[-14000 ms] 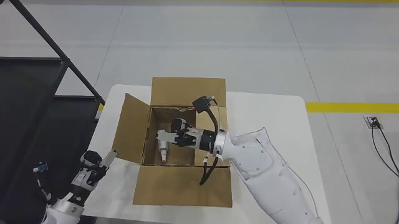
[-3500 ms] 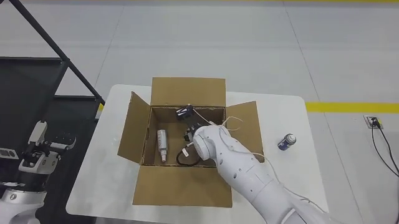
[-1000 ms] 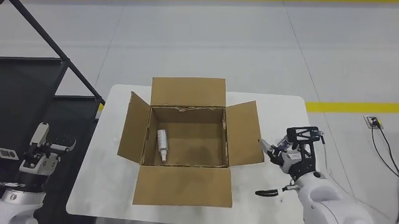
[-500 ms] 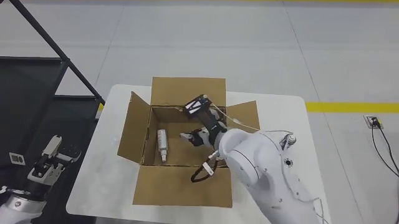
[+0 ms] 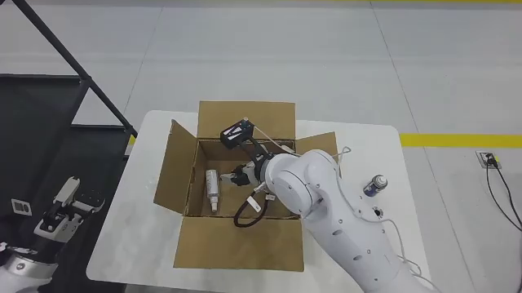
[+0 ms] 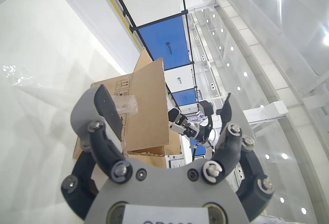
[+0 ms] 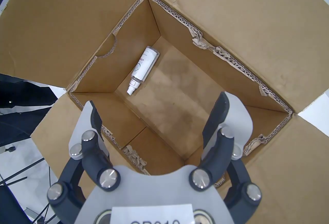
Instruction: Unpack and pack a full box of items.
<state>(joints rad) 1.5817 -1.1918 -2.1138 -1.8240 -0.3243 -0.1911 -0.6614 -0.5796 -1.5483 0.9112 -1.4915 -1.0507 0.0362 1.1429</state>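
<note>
An open cardboard box (image 5: pixel 245 118) stands in the middle of the white table (image 5: pixel 134 232), all flaps folded out. One white spray bottle (image 5: pixel 212 188) lies on the box floor by the left wall; it appears in the right wrist view as the bottle (image 7: pixel 142 68) under the box (image 7: pixel 231 3) opening. My right gripper (image 5: pixel 236 176) hangs over the box interior, open and holding nothing (image 7: pixel 156 104). A blue can (image 5: pixel 374 185) stands on the table right of the box. My left gripper (image 5: pixel 72 203) is off the table's left edge, open and not holding anything (image 6: pixel 167 106), facing the box (image 6: pixel 146 106).
A dark metal frame (image 5: pixel 49 122) stands to the left of the table, close to the left arm. The right arm's body covers the box's right flap and the table's front right part.
The right arm swung from the table's right side, near the blue can, to over the box and then further left inside it. The left arm shifted a short way and rose.
</note>
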